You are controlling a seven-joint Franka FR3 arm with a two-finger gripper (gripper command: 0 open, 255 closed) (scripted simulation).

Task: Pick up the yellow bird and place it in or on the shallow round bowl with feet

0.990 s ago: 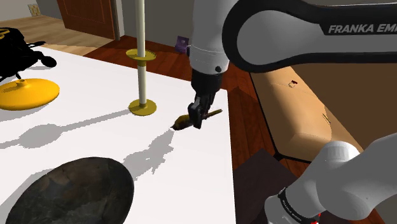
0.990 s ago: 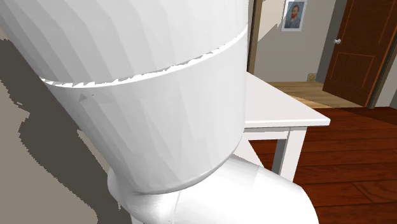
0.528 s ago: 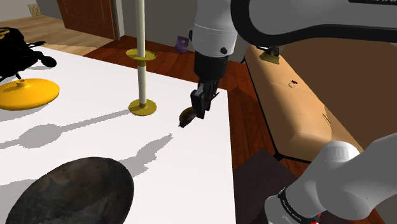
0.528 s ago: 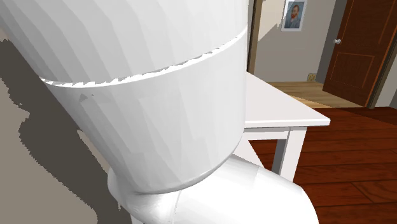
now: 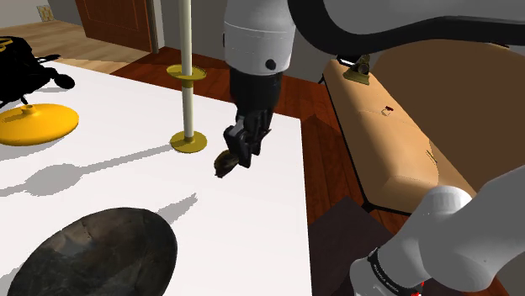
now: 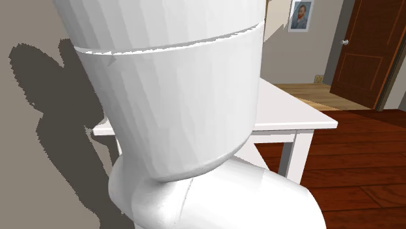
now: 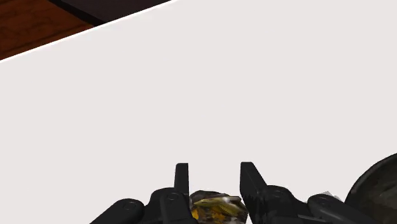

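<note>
My black gripper (image 5: 232,156) hangs over the white table (image 5: 252,244) in the shoulder view, shut on a small yellow-brown bird (image 5: 225,161). In the wrist view the bird (image 7: 216,207) sits deep between the two fingers (image 7: 182,178) of the gripper (image 7: 215,169), with bare white tabletop beyond them. The shallow round bowl (image 5: 94,254) is dark and mottled and rests at the shoulder view's lower left, well apart from the gripper. Its rim (image 7: 376,189) shows beside the gripper in the wrist view.
A yellow-based pole stand (image 5: 188,134) rises just left of the gripper. A yellow dish (image 5: 34,124) and a black object (image 5: 25,71) lie far left. The table's edge and a tan bench (image 5: 395,147) are to the right. The arm's white body (image 6: 175,97) blocks the second exterior view.
The gripper has carried the bird up off the table and toward the shoulder view's left, nearer the pole stand. Its shadow on the table slid left too.
</note>
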